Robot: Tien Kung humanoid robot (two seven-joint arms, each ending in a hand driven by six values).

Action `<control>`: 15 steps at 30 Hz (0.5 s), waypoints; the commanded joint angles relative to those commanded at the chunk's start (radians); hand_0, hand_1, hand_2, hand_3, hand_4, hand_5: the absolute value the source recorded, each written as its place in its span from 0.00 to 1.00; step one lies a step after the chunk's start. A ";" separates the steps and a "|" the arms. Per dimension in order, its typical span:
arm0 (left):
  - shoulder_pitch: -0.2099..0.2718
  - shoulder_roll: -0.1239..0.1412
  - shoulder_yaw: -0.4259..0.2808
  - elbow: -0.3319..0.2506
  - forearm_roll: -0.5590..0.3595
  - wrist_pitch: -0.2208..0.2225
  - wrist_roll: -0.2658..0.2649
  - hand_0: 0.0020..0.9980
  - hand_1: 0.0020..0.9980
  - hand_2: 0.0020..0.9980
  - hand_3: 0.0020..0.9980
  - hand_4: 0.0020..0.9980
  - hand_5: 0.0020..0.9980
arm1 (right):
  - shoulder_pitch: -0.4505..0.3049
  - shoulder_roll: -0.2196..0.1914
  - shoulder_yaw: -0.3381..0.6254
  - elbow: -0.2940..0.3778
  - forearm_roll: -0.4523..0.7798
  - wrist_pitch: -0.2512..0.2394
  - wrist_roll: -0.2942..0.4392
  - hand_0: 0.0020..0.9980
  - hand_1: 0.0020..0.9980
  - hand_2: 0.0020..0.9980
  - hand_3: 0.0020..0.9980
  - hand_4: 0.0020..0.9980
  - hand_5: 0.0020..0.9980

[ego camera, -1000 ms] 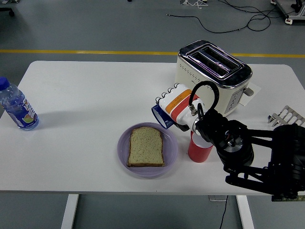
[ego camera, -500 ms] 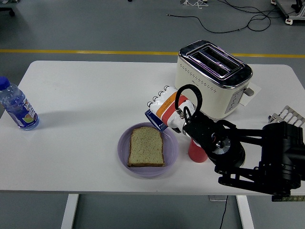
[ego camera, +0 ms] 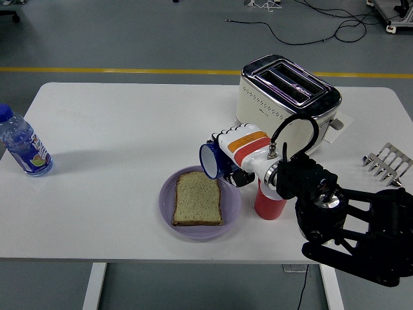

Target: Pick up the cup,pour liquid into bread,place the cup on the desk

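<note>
The right hand (ego camera: 235,150), white with orange and red bands, is clamped around a blue cup (ego camera: 211,161) tipped on its side, mouth facing left above the round purple plate (ego camera: 166,200) near the table's front edge. A square bread slice (ego camera: 198,198) lies there. The arm half-hides a red cylinder (ego camera: 268,205).

Right hand (ego camera: 233,155) curled closed, wrist rolled sideways.

Bright, even overhead light – the white table (ego camera: 116,129) is near overexposed. Soft, short shadows sit under the bottle (ego camera: 24,145) and plate (ego camera: 166,200). Glare streaks the toaster (ego camera: 287,103) top – focus stays sharp throughout.
</note>
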 joint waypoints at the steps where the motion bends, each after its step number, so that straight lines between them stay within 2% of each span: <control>1: -0.002 0.000 -0.002 0.000 0.002 0.000 0.000 0.65 0.66 0.67 0.52 0.24 0.85 | -0.027 -0.008 0.035 0.022 0.034 -0.027 0.000 0.35 0.36 0.54 0.56 0.60 0.06; 4: -0.004 0.000 -0.008 -0.001 0.005 0.000 -0.001 0.65 0.66 0.67 0.52 0.24 0.85 | -0.087 -0.022 0.126 0.059 0.130 -0.096 0.000 0.35 0.36 0.54 0.56 0.60 0.06; 8: -0.006 0.002 -0.014 -0.001 0.010 0.000 -0.002 0.65 0.66 0.68 0.52 0.24 0.85 | -0.161 -0.036 0.243 0.089 0.272 -0.238 0.000 0.34 0.35 0.54 0.55 0.61 0.05; 10: -0.007 0.002 -0.015 -0.001 0.012 0.000 -0.002 0.65 0.66 0.68 0.52 0.24 0.85 | -0.197 -0.041 0.297 0.105 0.288 -0.306 0.000 0.34 0.35 0.54 0.55 0.61 0.05; 15: -0.008 0.004 -0.015 -0.001 0.014 0.000 -0.002 0.65 0.66 0.67 0.52 0.24 0.85 | -0.280 -0.043 0.419 0.118 0.310 -0.421 0.015 0.32 0.35 0.53 0.55 0.60 0.06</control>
